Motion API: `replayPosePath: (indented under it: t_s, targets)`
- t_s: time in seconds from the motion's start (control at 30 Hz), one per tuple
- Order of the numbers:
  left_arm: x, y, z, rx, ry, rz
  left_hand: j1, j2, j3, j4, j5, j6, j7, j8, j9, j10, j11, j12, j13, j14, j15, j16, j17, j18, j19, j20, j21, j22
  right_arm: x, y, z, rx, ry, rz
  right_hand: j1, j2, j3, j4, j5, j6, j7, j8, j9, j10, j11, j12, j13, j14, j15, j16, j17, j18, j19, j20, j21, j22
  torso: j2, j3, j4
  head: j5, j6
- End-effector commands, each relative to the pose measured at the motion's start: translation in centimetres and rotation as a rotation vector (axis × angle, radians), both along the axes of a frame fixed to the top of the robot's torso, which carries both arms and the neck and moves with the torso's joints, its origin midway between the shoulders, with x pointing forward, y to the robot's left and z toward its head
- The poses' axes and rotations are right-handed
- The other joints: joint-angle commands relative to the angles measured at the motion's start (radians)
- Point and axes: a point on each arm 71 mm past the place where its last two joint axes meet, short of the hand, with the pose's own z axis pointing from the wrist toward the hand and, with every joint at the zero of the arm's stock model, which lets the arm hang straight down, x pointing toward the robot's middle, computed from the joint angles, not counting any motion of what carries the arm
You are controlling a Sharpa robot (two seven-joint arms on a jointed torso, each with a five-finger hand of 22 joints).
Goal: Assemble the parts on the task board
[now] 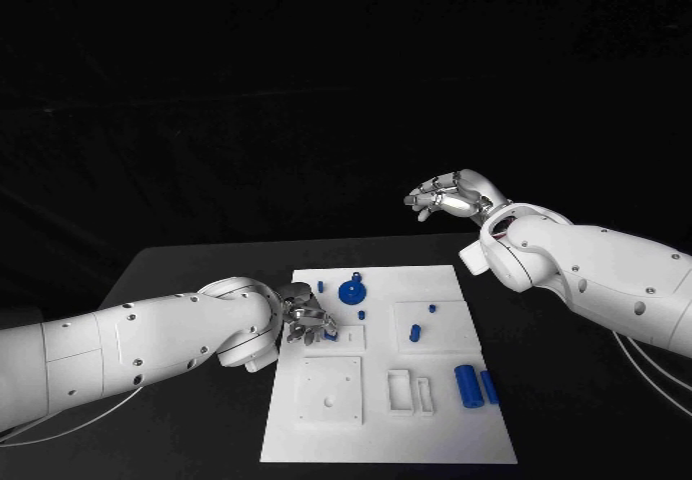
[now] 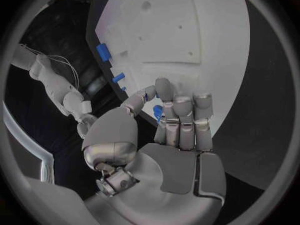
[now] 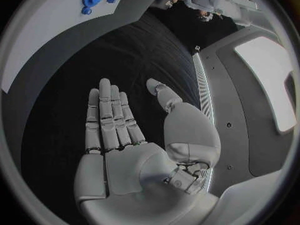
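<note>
Head view: the left hand [image 1: 306, 322] pinches a small blue plastic part [image 2: 157, 111] over the flat white task board [image 1: 433, 440], while the right hand [image 1: 450, 196], raised clear of the black table [image 1: 188, 270], lies spread and holds nothing.

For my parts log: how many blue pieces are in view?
8. Far half of the board: a round one and four small. Near right: two cylinders. One blue piece in the left hand; more may hide there.

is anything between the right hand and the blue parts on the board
Nothing visible blocks it. The right hand hangs open above the table's far side, off the task board; bare air separates it from the round blue part.
</note>
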Motion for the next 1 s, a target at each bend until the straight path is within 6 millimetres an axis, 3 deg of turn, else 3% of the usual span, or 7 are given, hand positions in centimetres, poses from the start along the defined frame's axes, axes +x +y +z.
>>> replayPosePath:
  t_s: [0.03,1.0]
  targets:
    - [0.08,-0.22,0.19,-0.016,-0.026,-0.002,0.000,0.011,0.008,-0.001,-0.005,0.110,-0.086,0.001,0.049,-0.025,-0.030,0.005,0.001,0.053,-0.062,0.006,-0.002,0.012,0.004,-0.103,0.005,0.016,0.04,0.09,0.03,0.004,0.008,0.013,0.000,0.010,-0.003,-0.002,0.004,-0.002,-0.001,0.006,-0.001,0.008,0.000,-0.007,-0.003,0.004,0.001,-0.004,-0.002,-0.011,-0.004,0.005,-0.004,-0.002,0.000,0.0001,-0.0003,0.000,0.000]
    - [-0.04,-0.73,-0.47,-0.007,0.015,-0.034,0.000,0.012,0.013,-0.002,0.000,0.111,-0.086,-0.003,0.050,-0.026,-0.030,0.004,0.006,0.052,-0.061,0.007,-0.005,0.013,0.004,-0.102,0.006,0.015,0.23,0.43,-0.33,-0.006,0.048,0.019,-0.009,0.008,-0.009,0.006,-0.002,-0.005,0.000,0.006,-0.006,0.015,0.001,-0.014,-0.028,0.008,0.002,-0.014,-0.009,-0.005,-0.005,0.011,-0.011,-0.009,0.000,-0.0005,0.0008,-0.002,0.000]
